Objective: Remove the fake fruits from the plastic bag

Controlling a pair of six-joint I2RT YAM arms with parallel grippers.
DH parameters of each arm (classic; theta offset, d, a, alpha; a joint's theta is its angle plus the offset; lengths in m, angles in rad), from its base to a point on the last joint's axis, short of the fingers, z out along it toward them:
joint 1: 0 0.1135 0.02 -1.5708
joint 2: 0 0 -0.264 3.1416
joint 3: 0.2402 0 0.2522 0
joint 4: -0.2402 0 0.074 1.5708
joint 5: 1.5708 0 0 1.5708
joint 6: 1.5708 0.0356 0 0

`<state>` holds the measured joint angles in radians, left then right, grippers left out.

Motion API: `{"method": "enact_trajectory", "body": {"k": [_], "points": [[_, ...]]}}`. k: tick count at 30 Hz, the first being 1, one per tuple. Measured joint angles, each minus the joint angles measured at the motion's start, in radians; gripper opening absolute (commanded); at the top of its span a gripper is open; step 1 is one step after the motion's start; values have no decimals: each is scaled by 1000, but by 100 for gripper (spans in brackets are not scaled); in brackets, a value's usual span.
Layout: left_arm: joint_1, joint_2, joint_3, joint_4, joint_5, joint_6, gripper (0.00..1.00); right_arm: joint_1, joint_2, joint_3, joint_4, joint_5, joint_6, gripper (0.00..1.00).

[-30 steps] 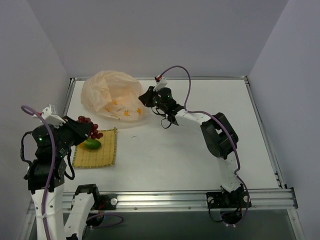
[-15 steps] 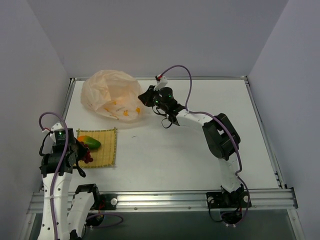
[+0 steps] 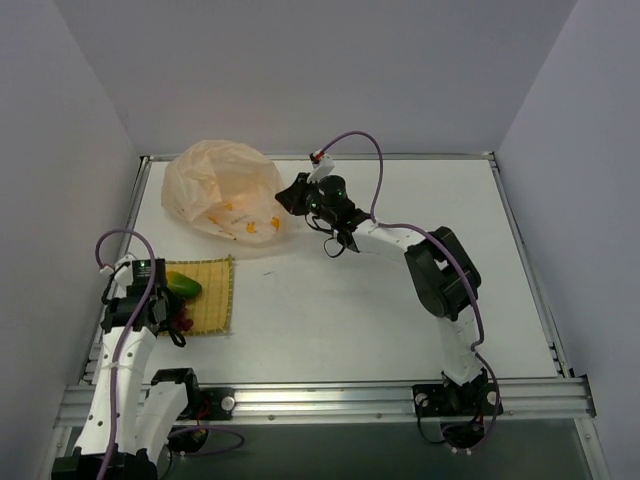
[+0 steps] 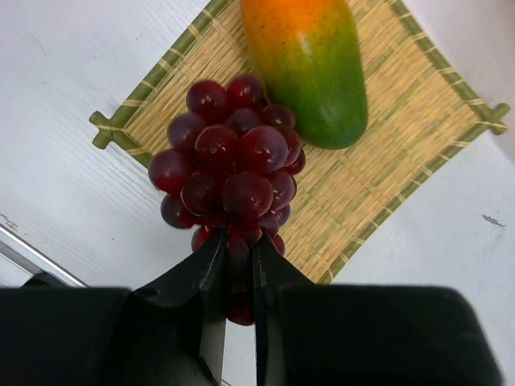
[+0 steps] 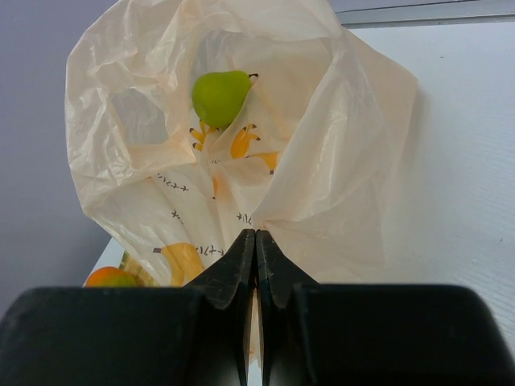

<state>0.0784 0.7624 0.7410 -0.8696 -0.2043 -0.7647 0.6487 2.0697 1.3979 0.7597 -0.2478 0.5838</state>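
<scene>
Red-purple grape bunch [image 4: 229, 181]: over a corner of the mat [image 4: 402, 153], its stem end hidden where the left hand [image 4: 235, 256] clamps it.
Green-orange fruit [image 4: 310, 64]: on the mat, top cut off.
Peach plastic bag [image 5: 338, 161]: on the worktop [image 5: 451, 121], green pear [image 5: 219, 95] inside.
Robot's right hand [image 5: 255, 241]: pinched on the bag's film.

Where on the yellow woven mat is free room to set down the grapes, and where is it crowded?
Free: the half of the yellow woven square mat right of the green-orange plastic fruit, and the white table beyond. Crowded: the corner where the left claw holds the dark red grape bunch.
</scene>
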Motion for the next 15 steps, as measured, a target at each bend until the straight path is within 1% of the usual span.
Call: {"method": "enact_trajectory", "body": {"k": [3,6,7,8,10,11,15], "points": [[0,23,-62,43,-4,-31,2,0,-1,0,0,-4,0,0],[-1,42,-116,82,-3,-52,17,0,-4,-4,0,-4,-1,0],[-2,39,-130,89,-3,-57,20,0,-5,-6,0,-4,-1,0],[-2,33,-140,92,-3,-63,29,0,-6,-8,0,-4,-1,0],[-2,16,-150,102,-3,-74,36,0,-8,-9,0,-5,-1,0],[-2,5,-150,109,-2,-80,41,0,-9,-9,0,-5,0,0],[-2,-43,-150,131,1,-95,45,0,-13,-9,0,-6,0,0]]}}
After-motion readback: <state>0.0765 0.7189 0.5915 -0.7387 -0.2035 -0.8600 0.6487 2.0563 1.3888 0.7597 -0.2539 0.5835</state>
